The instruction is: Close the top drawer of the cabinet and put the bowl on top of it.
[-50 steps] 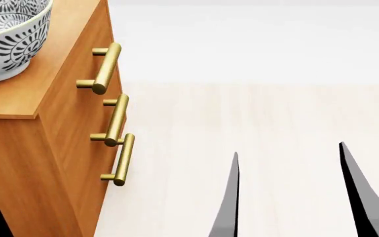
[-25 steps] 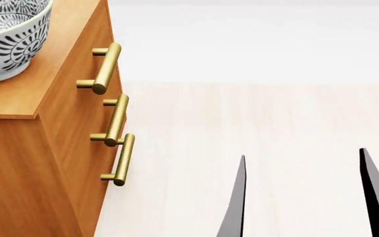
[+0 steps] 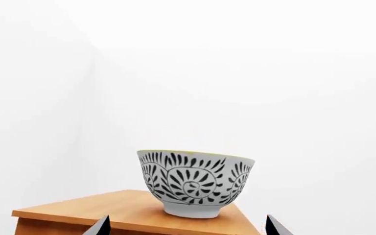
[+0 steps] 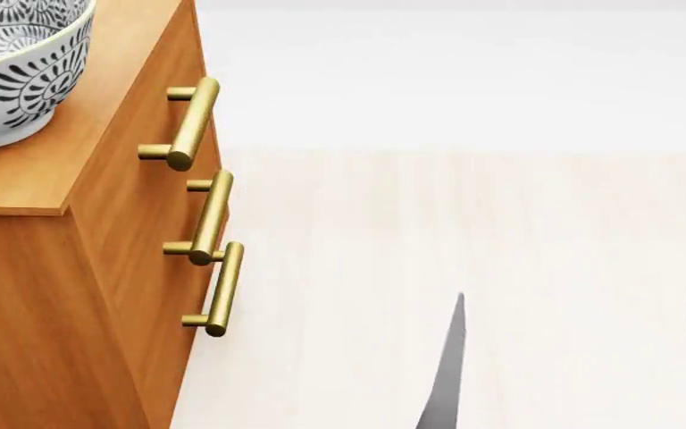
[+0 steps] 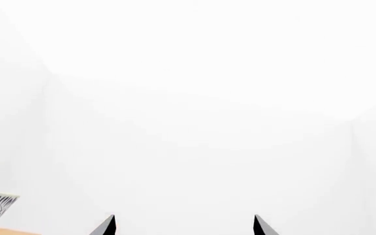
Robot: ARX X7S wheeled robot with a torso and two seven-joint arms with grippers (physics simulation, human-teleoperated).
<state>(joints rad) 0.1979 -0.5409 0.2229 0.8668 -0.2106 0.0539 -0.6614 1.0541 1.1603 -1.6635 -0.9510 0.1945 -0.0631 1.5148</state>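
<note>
Bowl sitting upright on cabinet top, at 10 o'clock in head view. Top drawer sitting flush with two lower fronts, brass handle protruding. Right gripper hovering at 5 o'clock over pale floor, fingers spread, empty. Left gripper facing bowl, fingertips apart, touching nothing.

Patterned bowl sits upright atop cabinet; top drawer shut.
</note>
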